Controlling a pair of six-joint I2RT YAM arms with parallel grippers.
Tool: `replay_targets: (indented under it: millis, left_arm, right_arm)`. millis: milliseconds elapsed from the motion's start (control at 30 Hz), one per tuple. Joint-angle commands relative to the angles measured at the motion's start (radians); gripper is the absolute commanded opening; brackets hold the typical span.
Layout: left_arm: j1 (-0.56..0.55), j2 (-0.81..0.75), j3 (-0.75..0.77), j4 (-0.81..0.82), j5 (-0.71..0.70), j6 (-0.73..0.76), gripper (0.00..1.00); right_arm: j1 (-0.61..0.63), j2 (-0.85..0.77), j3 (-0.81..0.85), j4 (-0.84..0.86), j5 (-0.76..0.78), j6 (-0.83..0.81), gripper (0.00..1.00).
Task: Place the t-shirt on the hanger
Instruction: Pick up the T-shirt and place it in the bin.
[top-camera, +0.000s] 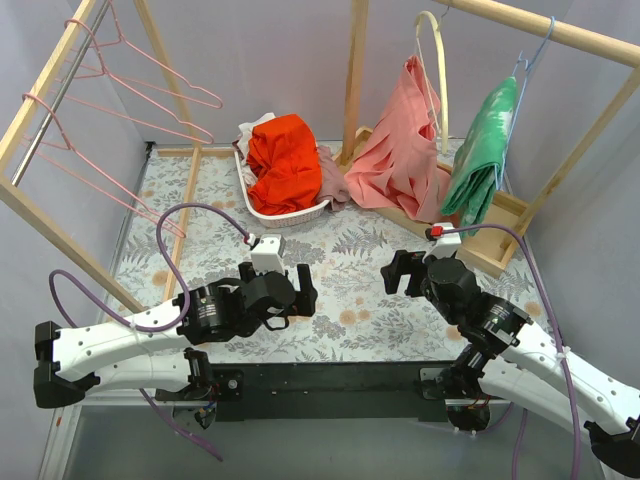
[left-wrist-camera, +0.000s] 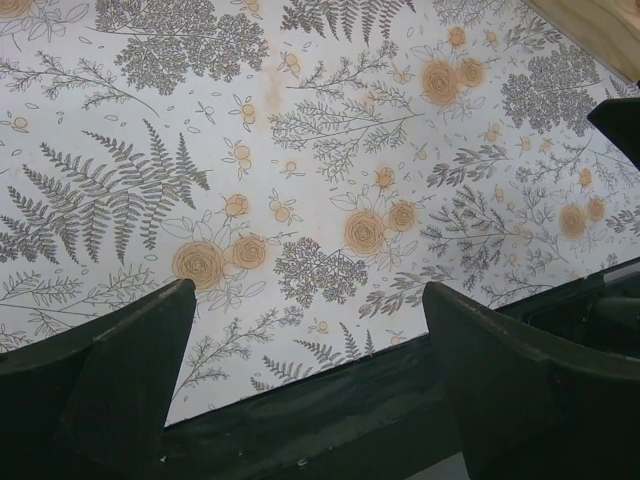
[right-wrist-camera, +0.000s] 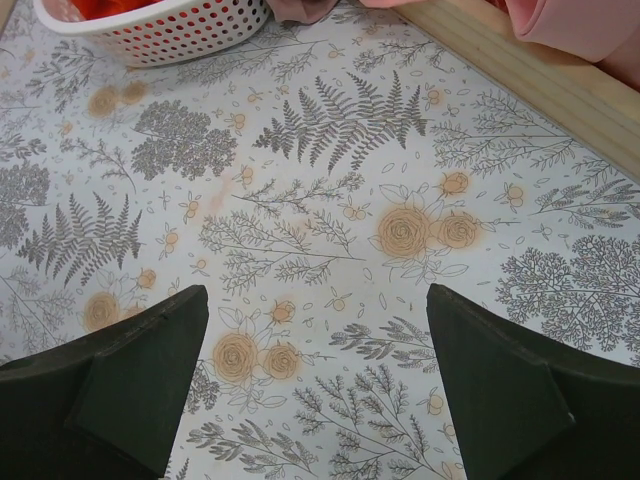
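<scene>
The orange-red t-shirt lies bunched in a white basket at the back middle of the table. A sliver of it shows in the basket at the top left of the right wrist view. Three thin pink wire hangers hang on the rail at the far left. My left gripper is open and empty, well above the middle of the floral table. My right gripper is open and empty over the table, in front of the basket.
A salmon-pink garment on a thick cream hanger and a green garment on a blue hanger hang at the back right. A wooden post stands behind the basket. A wooden base board runs along the right. A wooden rail crosses the left.
</scene>
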Motion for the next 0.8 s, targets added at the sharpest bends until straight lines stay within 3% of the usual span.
replay_targets:
  millis: [0, 267, 467, 600, 767]
  left_arm:
    - [-0.003, 0.001, 0.019, 0.026, -0.015, 0.014, 0.98]
    - [0.017, 0.053, 0.080, 0.160, -0.112, 0.091, 0.98]
    - [0.283, 0.223, 0.197, 0.331, 0.075, 0.213, 0.98]
    - [0.432, 0.396, 0.330, 0.395, 0.100, 0.279, 0.97]
    - [0.532, 0.677, 0.516, 0.414, 0.066, 0.345, 0.85]
  right_arm:
    - [0.004, -0.003, 0.014, 0.022, -0.006, -0.011, 0.98]
    - [0.004, -0.004, 0.019, 0.022, -0.018, -0.017, 0.98]
    - [0.004, -0.024, 0.007, 0.021, -0.058, -0.009, 0.98]
    - [0.004, -0.043, -0.009, 0.022, -0.093, -0.003, 0.97]
    - [0.003, -0.047, 0.002, 0.002, -0.107, -0.009, 0.96]
